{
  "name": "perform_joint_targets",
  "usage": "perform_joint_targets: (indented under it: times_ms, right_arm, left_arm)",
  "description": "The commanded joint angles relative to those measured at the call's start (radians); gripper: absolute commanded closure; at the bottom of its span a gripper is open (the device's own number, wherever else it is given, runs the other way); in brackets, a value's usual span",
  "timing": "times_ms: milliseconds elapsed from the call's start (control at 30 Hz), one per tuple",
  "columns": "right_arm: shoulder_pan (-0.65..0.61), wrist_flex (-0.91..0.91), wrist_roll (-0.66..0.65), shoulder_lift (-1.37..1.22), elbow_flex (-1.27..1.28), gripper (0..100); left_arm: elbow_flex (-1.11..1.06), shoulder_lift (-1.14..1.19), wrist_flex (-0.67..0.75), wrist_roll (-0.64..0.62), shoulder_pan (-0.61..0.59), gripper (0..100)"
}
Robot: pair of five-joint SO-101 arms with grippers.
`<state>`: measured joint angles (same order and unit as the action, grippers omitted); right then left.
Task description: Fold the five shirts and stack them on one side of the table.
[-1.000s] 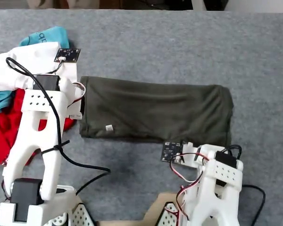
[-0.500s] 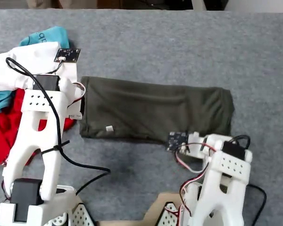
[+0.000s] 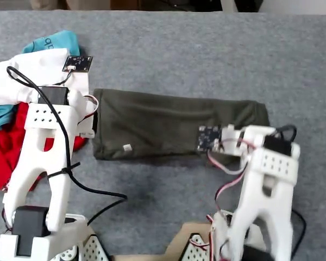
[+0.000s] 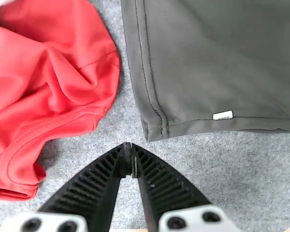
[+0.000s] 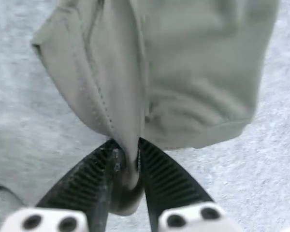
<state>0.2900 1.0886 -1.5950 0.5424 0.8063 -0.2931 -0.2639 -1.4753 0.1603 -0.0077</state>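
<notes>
A dark olive shirt point(image 3: 163, 122) lies folded into a long band across the middle of the grey table point(image 3: 206, 49). My right gripper point(image 5: 129, 163) is shut on a pinched fold of the olive shirt point(image 5: 183, 72) at its right end, lifting that fabric off the table. The right arm point(image 3: 266, 163) stands over the band's near right corner. My left gripper point(image 4: 129, 163) is shut with nothing in it. It hovers just off the olive shirt's point(image 4: 208, 63) left near corner, beside a red shirt point(image 4: 43, 87).
A loose pile sits at the table's left edge: a white shirt point(image 3: 27, 68), a teal shirt point(image 3: 57, 41) and the red shirt point(image 3: 8, 144). The left arm point(image 3: 43, 147) stands over this pile. Bare grey table stretches behind and to the right of the olive shirt.
The right arm has moved away from the front edge and over the olive shirt's right end, carrying the pinched near edge with it. The left arm has not moved.
</notes>
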Motion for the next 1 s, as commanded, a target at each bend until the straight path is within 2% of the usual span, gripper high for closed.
perform_joint_targets:
  times_ms: [0, 200, 467, 533, 700, 767, 867, 967]
  right_arm:
    - [-0.013, -0.003, -0.002, -0.136, -0.189, 99.4]
    - [-0.073, -0.072, -0.002, -0.328, -0.348, 99.4]
    - [-0.165, -0.129, 0.002, -0.417, -0.352, 99.0]
    - [-0.177, -0.166, 0.038, -0.417, -0.349, 97.9]
    - [-0.165, -0.281, 0.170, -0.417, -0.346, 76.1]
    - [-0.162, -0.281, 0.170, -0.404, -0.346, 70.1]
    - [-0.160, -0.275, 0.170, -0.355, -0.311, 65.4]
    - [-0.165, -0.273, 0.170, -0.263, -0.232, 65.2]
  left_arm:
    - [0.005, -0.036, -0.003, 0.009, -0.009, 98]
    - [0.011, -0.036, 0.000, 0.009, -0.009, 98]
    - [0.008, -0.036, 0.000, 0.009, -0.009, 98]
    - [0.006, -0.036, 0.000, 0.009, -0.009, 98]
    - [0.005, -0.036, -0.002, 0.009, -0.009, 98]
    - [0.005, -0.036, -0.002, 0.009, -0.009, 98]
    - [0.005, -0.036, -0.002, 0.011, -0.008, 98]
    - [0.005, -0.036, 0.000, 0.011, -0.003, 98]
